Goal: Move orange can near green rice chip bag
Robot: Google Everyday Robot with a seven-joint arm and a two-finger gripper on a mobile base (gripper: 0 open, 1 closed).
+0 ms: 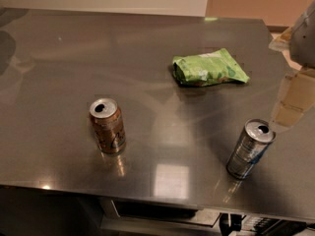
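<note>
The orange can [108, 126] stands upright at the front left of the steel table [74, 58], its silver top open. The green rice chip bag [209, 68] lies flat further back, right of the middle. My gripper [291, 98] hangs at the right edge of the view, above the table's right side, far from the orange can and to the right of the bag. It holds nothing that I can see.
A silver-and-blue can [249, 149] stands at the front right, just below the gripper. The table's front edge runs along the bottom, with a shelf and dark equipment [246, 222] under it. A pale wall is behind.
</note>
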